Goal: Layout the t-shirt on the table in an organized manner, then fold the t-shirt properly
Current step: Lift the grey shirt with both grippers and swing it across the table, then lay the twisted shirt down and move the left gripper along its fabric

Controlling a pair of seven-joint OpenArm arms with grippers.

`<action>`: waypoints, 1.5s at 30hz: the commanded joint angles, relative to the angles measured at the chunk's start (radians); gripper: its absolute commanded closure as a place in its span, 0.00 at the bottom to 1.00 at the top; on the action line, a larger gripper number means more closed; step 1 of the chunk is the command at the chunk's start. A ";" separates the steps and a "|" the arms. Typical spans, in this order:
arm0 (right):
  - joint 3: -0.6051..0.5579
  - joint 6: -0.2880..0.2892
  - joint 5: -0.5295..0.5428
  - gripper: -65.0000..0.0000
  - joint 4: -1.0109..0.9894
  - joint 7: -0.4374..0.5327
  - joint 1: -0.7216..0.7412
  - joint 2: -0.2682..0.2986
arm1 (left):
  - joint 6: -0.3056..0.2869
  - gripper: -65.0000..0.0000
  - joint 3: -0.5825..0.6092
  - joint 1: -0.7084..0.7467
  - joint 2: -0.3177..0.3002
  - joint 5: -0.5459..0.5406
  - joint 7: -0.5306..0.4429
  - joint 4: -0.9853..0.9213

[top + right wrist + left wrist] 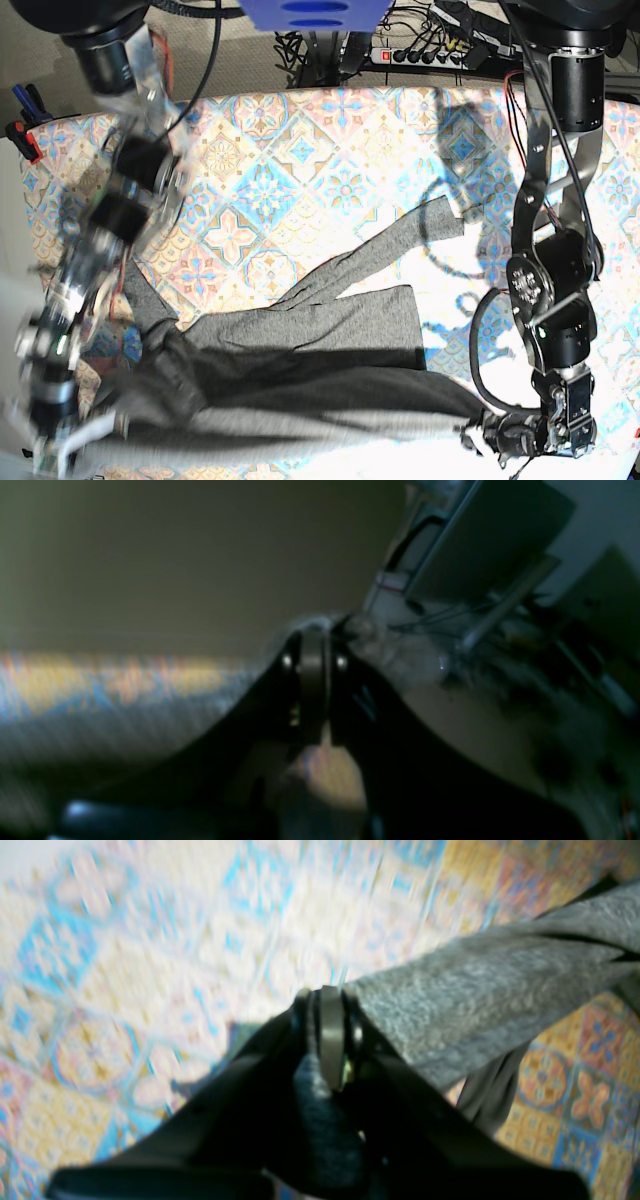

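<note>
Across near half of table (300, 130): t-shirt (300, 340) crumpled, one sleeve trailing toward centre, near hem pulled taut between both arms. Left gripper (327, 1040): jaws clamped tight on grey fabric, cloth stretching away to upper right. Right gripper (314, 680): jaws closed; blurred, grip on shirt edge not confirmable. Base view: right arm motion-blurred at near corner.

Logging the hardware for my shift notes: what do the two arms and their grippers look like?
Both arms are black and silver, built of round joint housings with black cables looping alongside; the left arm is sharp, the right arm motion-blurred. The left gripper and right gripper have black fingers with grey pads.
</note>
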 commanded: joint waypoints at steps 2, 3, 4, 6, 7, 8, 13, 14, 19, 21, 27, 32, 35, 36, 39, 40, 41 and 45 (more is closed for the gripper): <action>-0.002 -0.003 0.004 1.00 0.109 0.019 -0.076 0.010 | 0.002 0.97 0.000 -0.061 -0.006 -0.017 0.053 0.136; -0.002 -0.003 0.004 1.00 0.146 0.019 -0.121 0.010 | 0.002 0.97 0.000 -0.061 -0.003 -0.017 0.108 0.224; -0.001 -0.003 0.004 1.00 0.175 0.019 -0.153 0.010 | 0.002 0.97 0.004 -0.041 0.002 -0.017 0.154 0.311; 0.001 -0.003 0.006 1.00 0.226 0.014 -0.205 0.005 | 0.002 0.97 0.017 0.074 0.033 -0.015 0.265 0.535; 0.001 -0.003 0.006 1.00 0.251 0.014 -0.230 0.005 | 0.002 0.97 0.057 0.140 0.045 -0.015 0.321 0.667; 0.002 -0.003 0.009 1.00 0.270 0.014 -0.251 0.005 | 0.002 0.97 0.102 0.198 0.054 -0.015 0.366 0.781; 0.002 -0.003 0.087 1.00 0.353 0.012 -0.406 0.002 | 0.002 0.97 0.284 0.540 0.059 -0.015 0.453 1.256; 0.002 -0.003 0.101 1.00 0.361 0.012 -0.437 -0.004 | 0.002 0.97 0.298 0.600 0.059 -0.015 0.453 1.302; 0.040 -0.003 0.120 1.00 0.367 0.017 -0.607 -0.065 | 0.002 0.97 0.301 0.875 0.056 -0.015 0.453 1.413; 0.067 -0.003 0.120 1.00 0.367 0.019 -0.646 -0.082 | 0.002 0.97 0.300 0.959 0.057 -0.015 0.453 1.453; 0.086 -0.003 0.121 1.00 0.367 0.020 -0.732 -0.111 | 0.002 0.96 0.237 1.119 0.053 -0.015 0.453 1.560; 0.086 -0.003 0.121 1.00 0.367 0.020 -0.735 -0.111 | 0.002 0.96 0.229 1.128 0.053 -0.015 0.423 1.558; 0.086 -0.003 0.121 1.00 0.367 0.020 -0.735 -0.111 | 0.002 0.91 0.231 1.080 0.062 -0.013 0.346 1.552; 0.085 -0.003 0.121 1.00 0.367 0.020 -0.735 -0.111 | 0.002 0.88 0.231 1.060 0.070 -0.013 0.314 1.532; 0.085 -0.003 0.121 1.00 0.367 0.020 -0.735 -0.111 | 0.002 0.73 0.221 0.947 0.120 -0.003 0.190 1.428; 0.085 -0.003 0.121 1.00 0.367 0.020 -0.735 -0.111 | 0.002 0.67 0.220 0.907 0.132 -0.003 0.145 1.360; 0.083 -0.003 0.120 1.00 0.367 0.020 -0.735 -0.111 | 0.002 0.62 0.215 0.870 0.140 -0.003 0.108 1.299; 0.083 -0.003 0.120 1.00 0.367 0.020 -0.735 -0.111 | 0.002 0.41 0.186 0.683 0.168 -0.009 -0.082 0.963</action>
